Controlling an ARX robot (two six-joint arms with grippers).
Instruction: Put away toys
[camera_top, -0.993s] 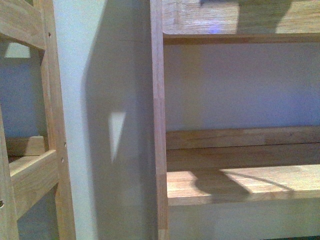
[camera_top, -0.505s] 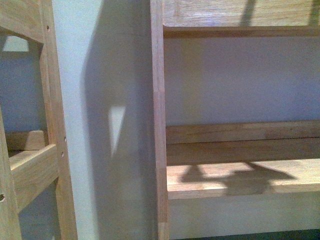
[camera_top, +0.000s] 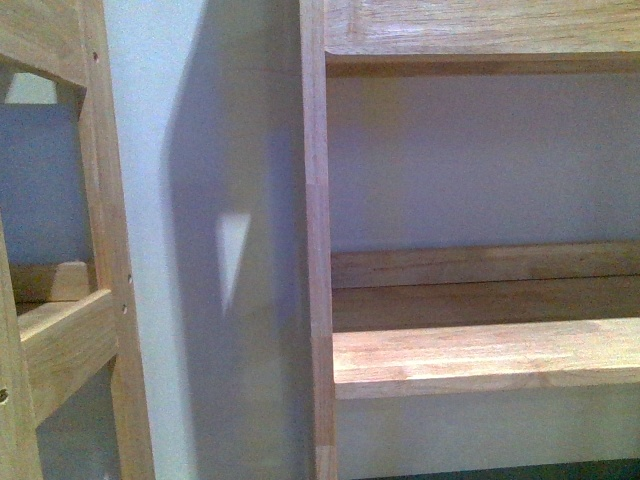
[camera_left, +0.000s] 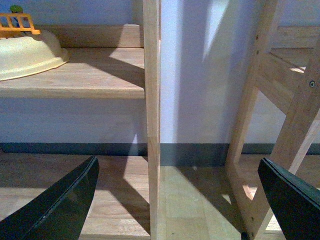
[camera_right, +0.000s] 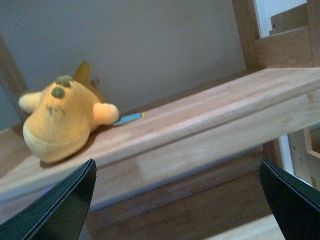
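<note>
Front view: you're looking at a wooden shelf unit (camera_top: 318, 250), its upright post running top to bottom near the middle. To the right of the post a lower shelf board (camera_top: 485, 357) sits lit and bare, w/ a back rail (camera_top: 485, 267) behind it and an upper shelf board (camera_top: 480, 30) at the top edge. Pale wall (camera_top: 190, 200) shows between the unit and a second wooden frame (camera_top: 70, 330) at far left, w/ a broad shadow over the wall. No arm or gripper shows here, and no toy either.

Left wrist view: the left gripper (camera_left: 180, 200) has its two dark fingers (camera_left: 65, 205) spread wide apart, nothing between them. Past them you see a thin wooden upright (camera_left: 151, 120), a wood floor (camera_left: 190, 200) and a dark baseboard (camera_left: 75, 149). On a shelf beyond sits a cream bowl-like item (camera_left: 27, 57) w/ an orange plastic piece (camera_left: 17, 25) on top of it; can't tell what that piece is. A slanted wooden frame (camera_left: 280, 115) stands on the other side.

Right wrist view: the right gripper (camera_right: 175, 200) is also spread wide, fingers (camera_right: 60, 210) empty. The plush toy (camera_right: 62, 117), yellow-orange w/ stubby limbs and small dark marks, lies on a wooden shelf (camera_right: 200, 125) against the grey wall (camera_right: 160, 45), clear of the gripper and not touched by it. A small blue tag (camera_right: 127, 119) lies on the board just beside the toy.
</note>
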